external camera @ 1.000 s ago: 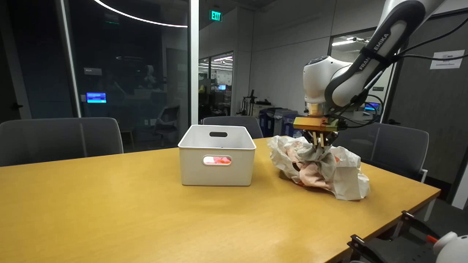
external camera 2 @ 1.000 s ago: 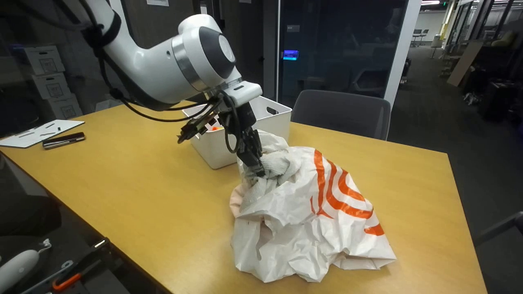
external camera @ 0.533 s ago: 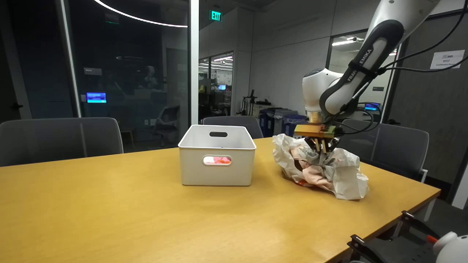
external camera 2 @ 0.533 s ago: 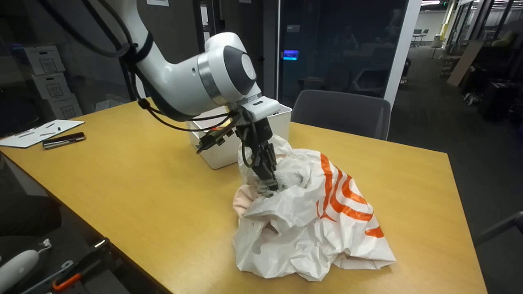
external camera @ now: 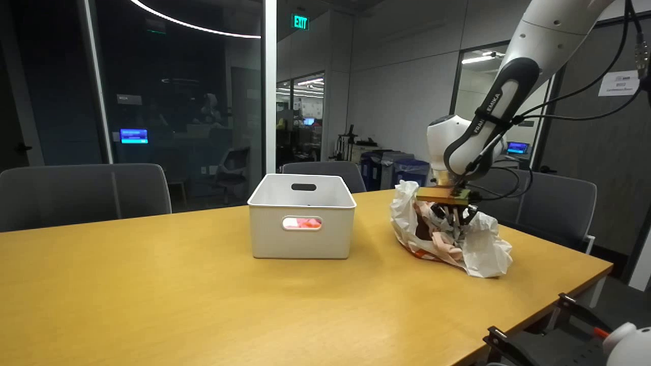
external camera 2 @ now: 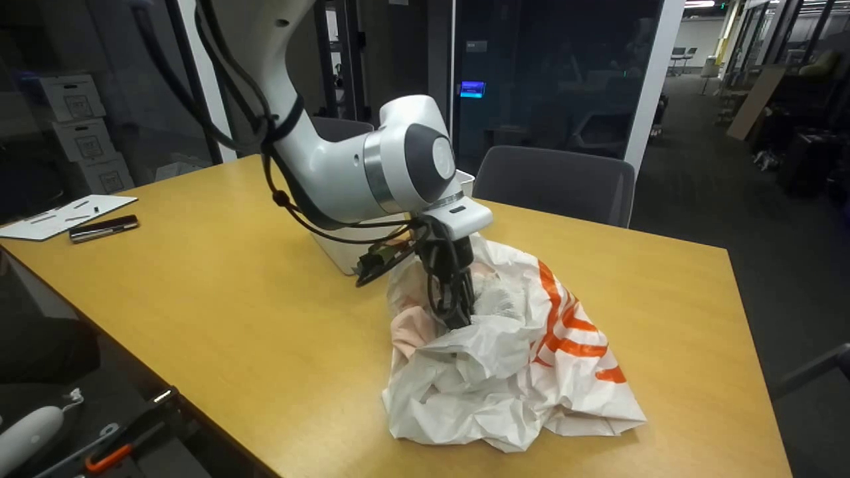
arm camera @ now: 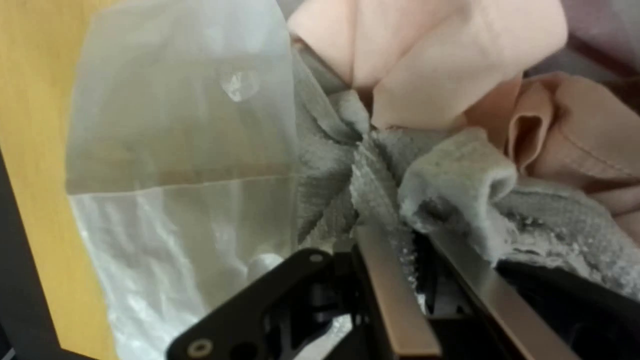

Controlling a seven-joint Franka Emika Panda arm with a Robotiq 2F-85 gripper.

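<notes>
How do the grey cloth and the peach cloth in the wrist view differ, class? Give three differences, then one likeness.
Surface: the grey cloth looks rough and fuzzy; the peach cloth looks smoother.
Hold: the gripper is closed on the grey cloth, not on the peach cloth.
Place: the grey cloth sits mostly lower in that view than the peach cloth.
Shared: both are rumpled fabric.

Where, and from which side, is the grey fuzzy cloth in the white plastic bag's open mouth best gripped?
Probably by a narrow fold, pinched from above. The grey fuzzy cloth is bunched into loose folds, and the crumpled white plastic bag and smooth peach cloth flank it. In the wrist view, the black two-finger gripper has such a fold between its close-set jaws.
</notes>
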